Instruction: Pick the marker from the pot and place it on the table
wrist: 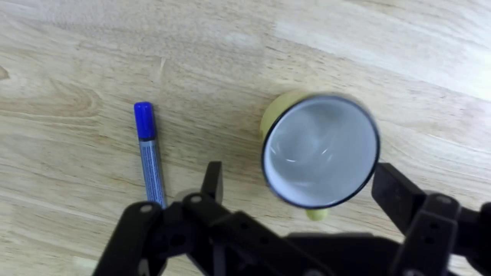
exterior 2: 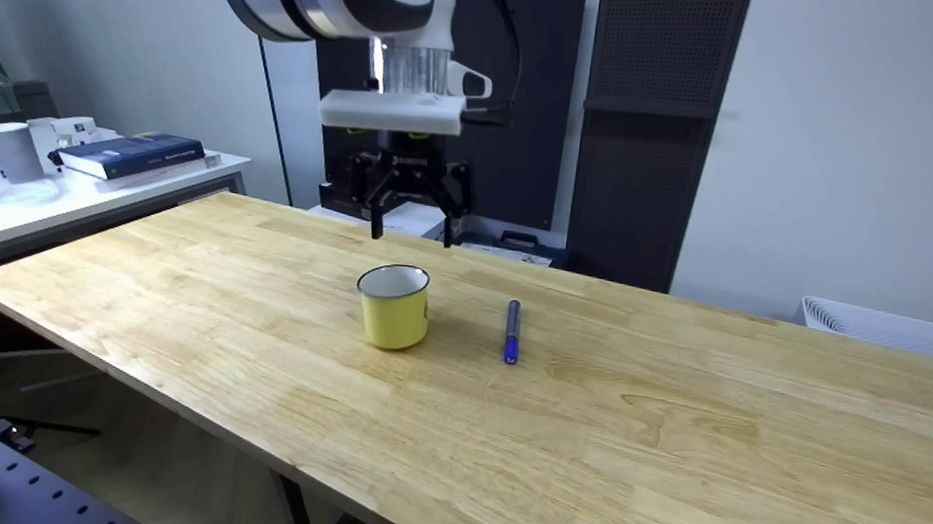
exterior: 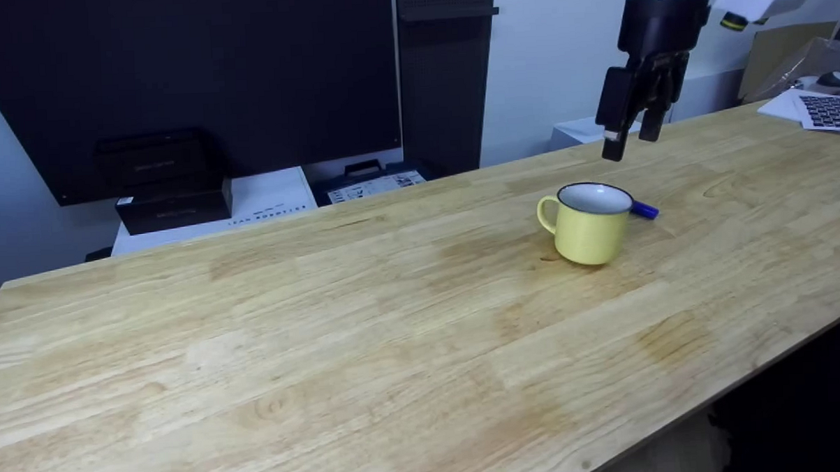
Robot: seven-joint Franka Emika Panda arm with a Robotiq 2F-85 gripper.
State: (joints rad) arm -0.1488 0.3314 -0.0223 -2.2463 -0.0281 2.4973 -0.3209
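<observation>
Currently, a thin, stick-shaped blue marker pen [exterior 2: 512, 332] with grey barrel lies flat on the broad, light wood-grain table [exterior 2: 669, 444], outside the small, round, pale-yellow mug [exterior 2: 394, 315] and apart from it. In an exterior view the pen's cap points toward the table's near edge, the barrel end toward the far edge. Mug: upright on the table between far and near edges, dark rim, white inside. Its looped yellow handle [exterior: 541, 215] faces the table's far-left corner in an exterior view; there the mug hides most of the pen and only the blue cap shows.

Tool: black, two-fingered, jointed gripper [exterior 2: 411, 237], fingers spread wide, tips pointing down. Raised over the table; tips clear of the mug's rim in both exterior views. In the wrist view the finger linkage covers the pen's barrel end.

Surroundings: dark blue hardback book [exterior 2: 137, 157] and grey tapered cup [exterior 2: 15, 153] at a white side table [exterior 2: 89, 195] past the wood table's left edge; black rectangular box [exterior: 178, 213] beyond its far edge, near the far-left corner.
</observation>
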